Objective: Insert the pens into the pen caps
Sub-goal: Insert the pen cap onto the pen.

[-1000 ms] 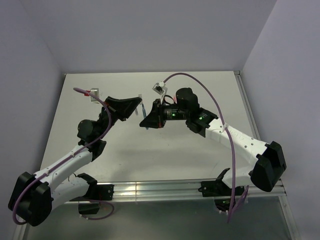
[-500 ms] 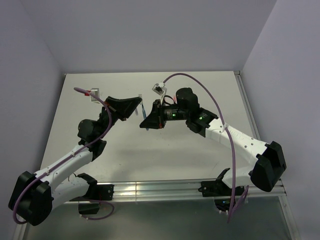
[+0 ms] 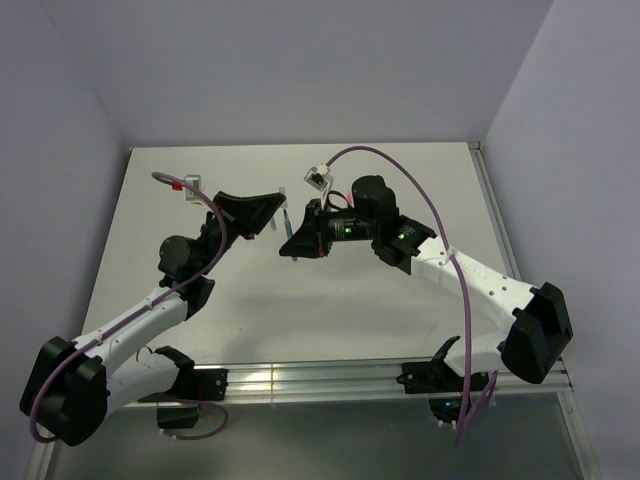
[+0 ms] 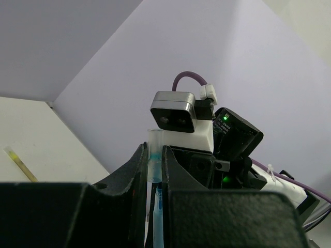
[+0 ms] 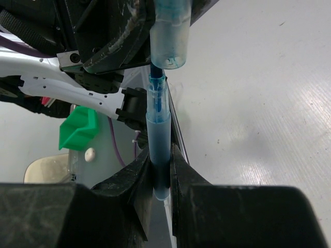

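While my right jaws clamp the blue pen [image 5: 158,139], its long axis running 6 to 12 o'clock in my right wrist view, its tip meets the mouth of the pale blue cap [image 5: 169,44] gripped in my left jaws, sitting a shade toward 1 o'clock.

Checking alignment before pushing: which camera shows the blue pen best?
Right wrist: the blue pen is close-up, tip at the mouth of the pale blue cap. Left wrist shows a sliver; top external, a speck.

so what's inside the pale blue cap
A blue tint shows through the cap wall. The blue pen tip meets its mouth; the rim hides whether it's inside.
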